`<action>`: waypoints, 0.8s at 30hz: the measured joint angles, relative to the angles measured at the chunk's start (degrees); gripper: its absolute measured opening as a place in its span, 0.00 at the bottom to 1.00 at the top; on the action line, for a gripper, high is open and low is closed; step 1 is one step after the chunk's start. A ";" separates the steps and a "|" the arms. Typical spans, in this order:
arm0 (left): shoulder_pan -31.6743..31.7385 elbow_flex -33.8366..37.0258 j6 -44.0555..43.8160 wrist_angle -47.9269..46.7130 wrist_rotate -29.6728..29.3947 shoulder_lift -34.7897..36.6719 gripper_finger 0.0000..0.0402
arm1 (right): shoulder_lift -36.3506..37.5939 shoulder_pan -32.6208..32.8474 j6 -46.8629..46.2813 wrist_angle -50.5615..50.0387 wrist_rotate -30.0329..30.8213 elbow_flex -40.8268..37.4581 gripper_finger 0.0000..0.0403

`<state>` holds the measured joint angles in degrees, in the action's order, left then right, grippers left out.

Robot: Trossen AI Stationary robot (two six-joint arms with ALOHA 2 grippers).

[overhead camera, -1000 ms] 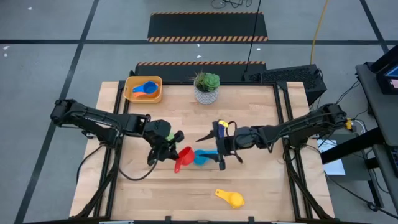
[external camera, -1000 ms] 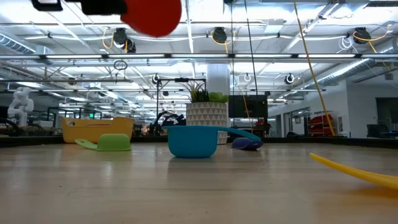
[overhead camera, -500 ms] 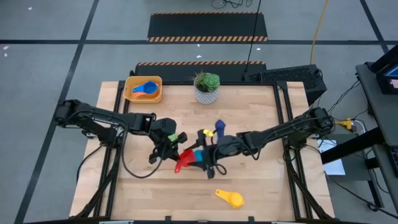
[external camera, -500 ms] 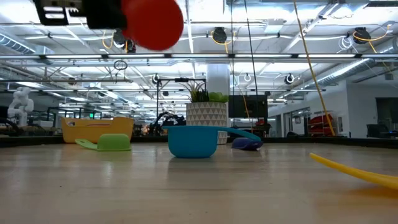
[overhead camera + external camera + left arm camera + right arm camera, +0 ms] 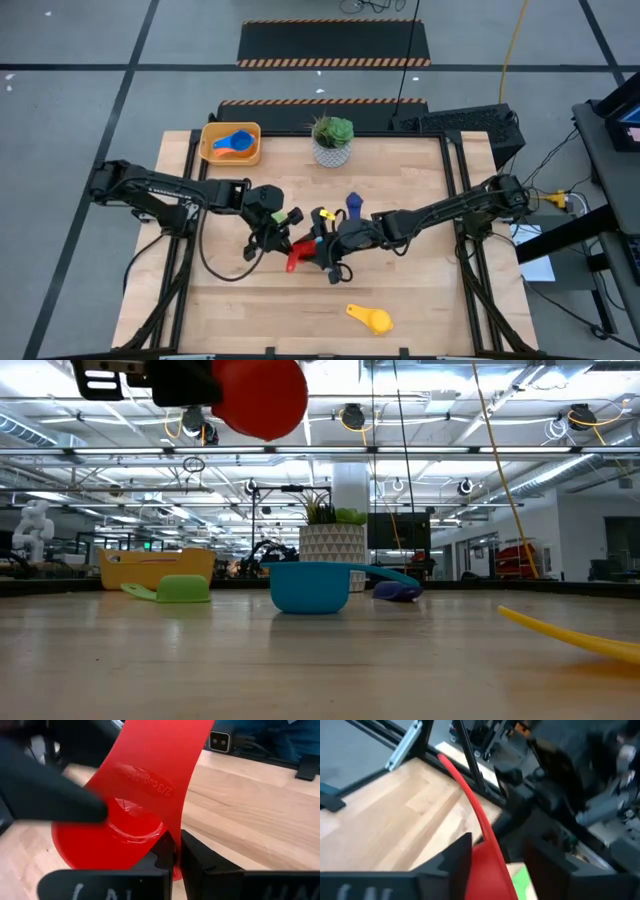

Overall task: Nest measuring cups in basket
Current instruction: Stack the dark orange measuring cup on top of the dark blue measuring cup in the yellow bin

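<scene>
A: The light wooden table [image 5: 420,300] stands on a grey floor, in a large hall with many ceiling lamps. In the middle of the table the two dark arms meet.

B: Yes. The left gripper [image 5: 283,243] is clamped on the rim of the red plastic measuring cup [image 5: 298,252]; in the left wrist view its fingers pinch the rim tight beside the flat handle. The cup hangs high above the table in the low view.

A: And the right gripper [image 5: 328,262]?

B: It is right at the same red cup, and its fingers stand apart on both sides of the cup's thin rim. I think a handover is in progress, but this is only my judgement.

A: How to do it well?

B: The right fingers should close on the rim before the left ones let go. The plastic looks smooth and glossy, so a shallow grip could slip.

A: Where must it go?

B: To the small yellow-orange rectangular basket [image 5: 208,150] at the far left corner, where a light blue cup [image 5: 232,144] already lies. It is beside the white pot with the green plant [image 5: 332,140].

A: Other cups?

B: A round teal-blue one [image 5: 310,587] and a green one [image 5: 180,589] sit on the table, a dark blue one [image 5: 352,203] lies further back, and a yellow scoop [image 5: 370,317] is near the front edge.
</scene>
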<state>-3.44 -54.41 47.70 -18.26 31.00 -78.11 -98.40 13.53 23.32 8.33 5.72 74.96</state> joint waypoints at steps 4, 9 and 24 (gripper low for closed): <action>0.04 0.00 -0.06 0.40 -0.40 0.00 0.05 | 0.01 -0.60 -0.30 -1.11 -1.62 0.00 0.25; 0.00 0.02 -0.30 0.14 -0.35 -0.04 0.02 | -0.49 -1.39 0.29 -0.67 -4.37 0.06 0.07; -2.65 0.00 -22.40 3.87 -25.23 0.70 0.47 | 1.46 -1.74 0.96 -8.28 5.04 -0.02 0.00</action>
<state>-6.10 -54.41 25.30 -14.39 5.77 -77.41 -96.94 11.79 24.29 0.05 10.77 74.94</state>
